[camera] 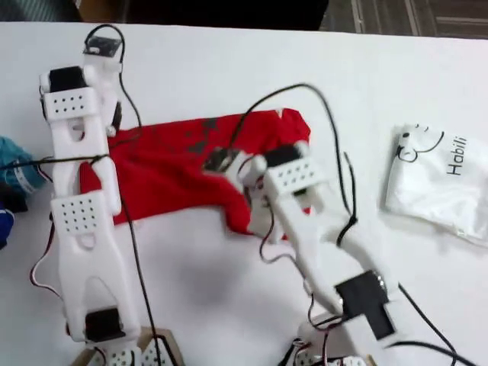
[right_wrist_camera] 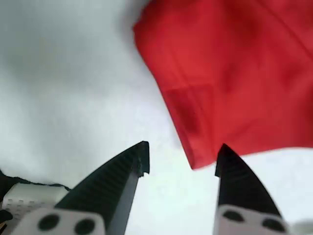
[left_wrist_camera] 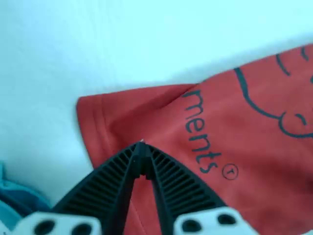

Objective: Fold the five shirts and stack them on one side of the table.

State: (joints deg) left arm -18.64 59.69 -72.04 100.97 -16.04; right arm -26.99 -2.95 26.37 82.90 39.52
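A white table [camera: 229,69] fills the scene, with a strip of dark floor [camera: 396,15] beyond its far edge. Black cables trail from both arms across the tabletop. The red shirt [camera: 175,164] lies spread and rumpled near the table's middle, between the two arms, with dark print on its upper face [left_wrist_camera: 234,147]. A folded white shirt [camera: 438,183] sits well apart at the right. Teal and blue garments [camera: 19,179] bunch at the left edge. The left gripper [left_wrist_camera: 141,156] is closed, its tips over the red fabric near a hemmed corner. The right gripper [right_wrist_camera: 181,161] is spread wide above bare table, just beside the shirt's near edge [right_wrist_camera: 234,73].
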